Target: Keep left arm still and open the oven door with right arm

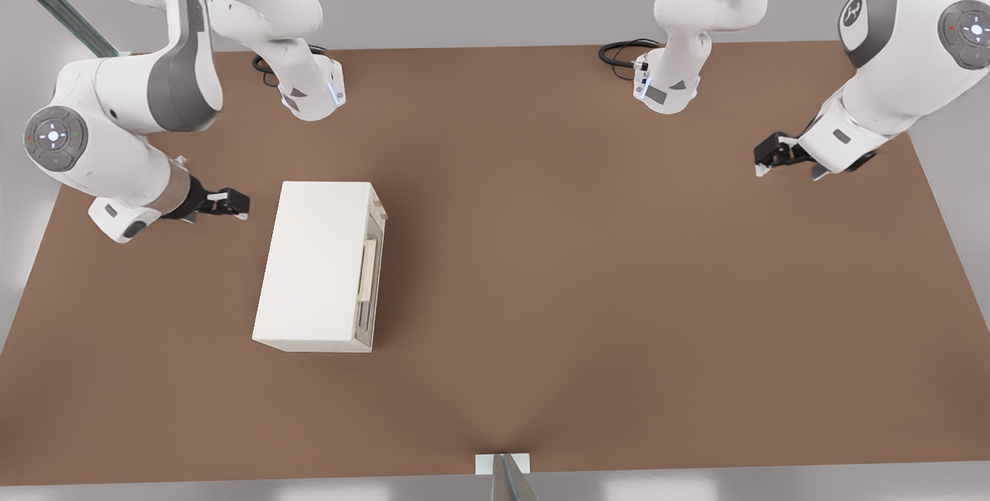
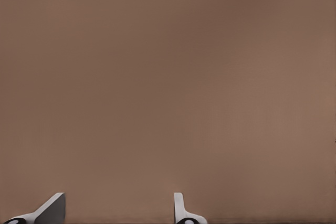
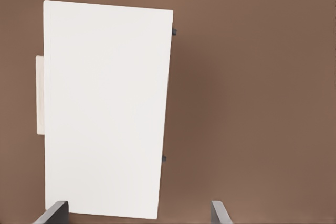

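I see the oven [image 1: 317,265] on the brown table [image 1: 619,292], toward the front view's left, its door [image 1: 372,273] with the beige handle [image 1: 367,270] shut and facing the front view's right. My gripper [image 1: 224,203] hovers on the opposite, back side of the oven, fingers [image 3: 55,212] spread wide and holding nothing, the door well apart from it.

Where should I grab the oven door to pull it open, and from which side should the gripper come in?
Take the pale bar handle on the oven door, probably pinching across its thin width. The door faces the front view's right, so come in from that side. The gripper, fingers open, hovers behind the oven at its left, so it must cross over or go around first.
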### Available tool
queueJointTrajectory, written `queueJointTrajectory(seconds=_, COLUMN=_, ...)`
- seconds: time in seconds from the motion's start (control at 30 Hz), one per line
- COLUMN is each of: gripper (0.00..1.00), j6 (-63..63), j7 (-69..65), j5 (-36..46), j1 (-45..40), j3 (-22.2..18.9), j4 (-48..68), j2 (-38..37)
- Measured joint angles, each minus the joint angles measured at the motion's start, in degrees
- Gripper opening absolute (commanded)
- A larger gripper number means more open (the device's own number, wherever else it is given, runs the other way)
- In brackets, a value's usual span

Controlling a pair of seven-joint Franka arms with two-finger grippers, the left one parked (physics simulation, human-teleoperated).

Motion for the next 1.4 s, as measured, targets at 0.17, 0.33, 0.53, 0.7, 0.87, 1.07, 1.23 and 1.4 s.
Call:
queueJointTrajectory(seconds=0.17, gripper=0.96, j6=-0.1, j7=0.6, j5=-3.8, j1=5.3, j3=0.3, j4=2.9, j2=6.2)
queueJointTrajectory(seconds=0.33, gripper=0.21, j6=0.1, j7=1.5, j5=-14.5, j1=26.5, j3=0.4, j4=14.2, j2=23.0)
queueJointTrajectory(seconds=0.53, gripper=0.21, j6=0.1, j7=5.3, j5=-26.4, j1=32.5, j3=0.4, j4=11.1, j2=27.0)
queueJointTrajectory(seconds=0.7, gripper=0.21, j6=-0.3, j7=10.0, j5=-29.7, j1=32.7, j3=0.1, j4=9.9, j2=28.9)
queueJointTrajectory(seconds=0.87, gripper=0.21, j6=-0.5, j7=14.5, j5=-30.5, j1=32.0, j3=-0.1, j4=9.7, j2=29.2)
queueJointTrajectory(seconds=1.07, gripper=0.21, j6=-0.3, j7=18.5, j5=-30.7, j1=32.0, j3=-0.4, j4=9.9, j2=30.5)
queueJointTrajectory(seconds=1.23, gripper=0.21, j6=-0.1, j7=21.0, j5=-30.8, j1=31.7, j3=-0.5, j4=10.0, j2=31.1)
queueJointTrajectory(seconds=1.4, gripper=0.21, j6=0.1, j7=22.9, j5=-30.6, j1=31.6, j3=-0.5, j4=10.1, j2=31.2)
